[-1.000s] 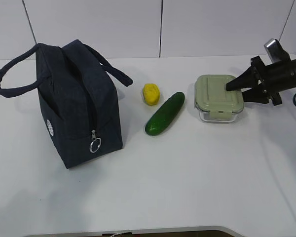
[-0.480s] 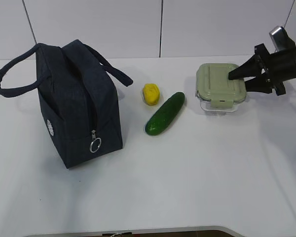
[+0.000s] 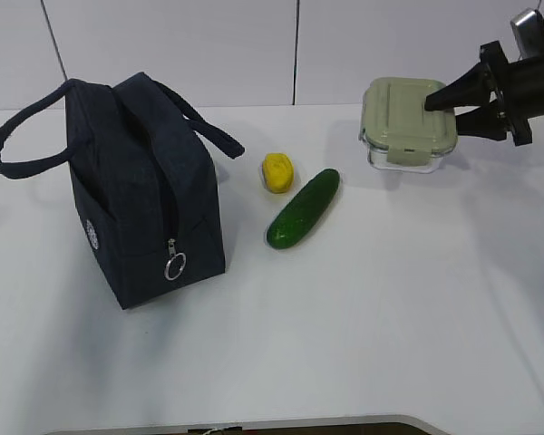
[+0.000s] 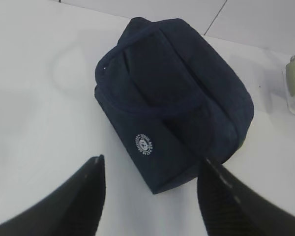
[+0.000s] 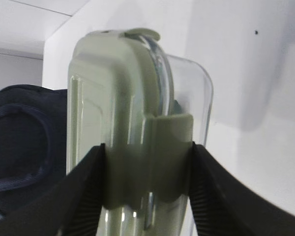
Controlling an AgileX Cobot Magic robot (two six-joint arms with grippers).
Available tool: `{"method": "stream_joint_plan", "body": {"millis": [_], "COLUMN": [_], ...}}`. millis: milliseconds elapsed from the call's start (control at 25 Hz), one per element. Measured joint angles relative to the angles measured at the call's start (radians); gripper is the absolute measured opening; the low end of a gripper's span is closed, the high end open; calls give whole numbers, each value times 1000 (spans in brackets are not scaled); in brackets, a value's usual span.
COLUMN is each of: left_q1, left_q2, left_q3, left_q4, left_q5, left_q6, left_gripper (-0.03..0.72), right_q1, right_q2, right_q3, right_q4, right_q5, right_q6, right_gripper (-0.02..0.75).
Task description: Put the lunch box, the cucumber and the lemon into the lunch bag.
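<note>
Right end effector [image 3: 446, 101] grips the lunch box [image 3: 408, 122] aloft, far right. Left end effector [image 4: 150, 196] wide, moving. Lunch bag [image 3: 145, 199] appears unzipped; it needs opening wider before insertion.

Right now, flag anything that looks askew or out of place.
Only the lunch box stands out: the right gripper holds it off the table, slightly tilted. The lunch bag's zipper looks open. Nothing looks spilled or damaged.

White table [image 3: 390, 317] under everything; pale panelled wall [image 3: 208, 45] behind, dark vertical seams between panels.
</note>
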Motion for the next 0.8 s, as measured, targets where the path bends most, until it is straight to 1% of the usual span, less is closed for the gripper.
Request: {"method": "stream_joint_plan", "body": {"millis": [120,280,400,600,800], "left_q1": [0,-2,-2,-2,-2], "left_q2": [97,231,333,506,638], "left_q3": [-33,-107,-181,-300,-348], "left_q4": [-87,-240,-325,-399,-471], "left_q5": [-25,-27,-2,86,111], "left_q6": [34,119,138,144,146], "left_gripper": [422,414,413,413,413], "right_q1": [0,0,0,7,49], "right_q2": [-14,-30,-34,-34,-34], "right_q3": [0,2,2,2,2], "right_q4": [18,22,25,25,25], "right_q5": [0,1,1,1,1], "right_q6": [1,1,1,4,7], "right_gripper": [379,379,379,379,379]}}
